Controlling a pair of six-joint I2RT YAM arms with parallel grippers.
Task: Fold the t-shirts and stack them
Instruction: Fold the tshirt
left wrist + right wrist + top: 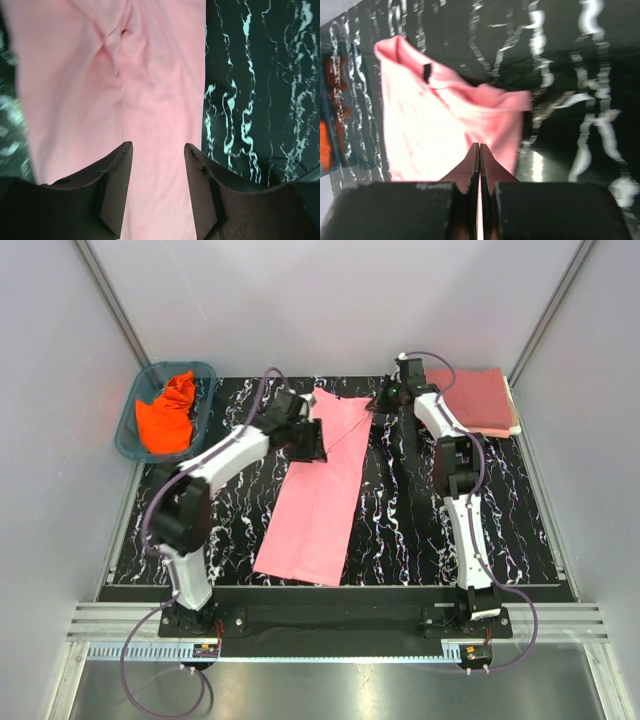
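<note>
The right pincer (479,148) is fully closed, its two dark fingers pressed flat together, and a thin pink strip shows between them, so it has a hold on the edge of the light pink cotton t-shirt (315,505). In the right wrist view the cloth in front of these fingers stands up a little from the table, with a fold and a small dark tag near the upper left of the frame. The left pincer (157,167) is partly open and holds nothing; its fingers stand apart just above the pink cloth, close to the cloth's right border, where wrinkles run to the top of the frame. In the top view both pincers are at the far end of this shirt – the left one on its upper left part, the right one at its upper right corner. The shirt lies as a long narrow strip in the centre of the black table top with white marble veins (420,535). At the upper right lies a folded rose-red t-shirt (468,400), with a cream cloth (515,426) showing under its right edge. At the upper left, a bright orange t-shirt (168,418) sits crumpled in a teal plastic basket (124,436).
</note>
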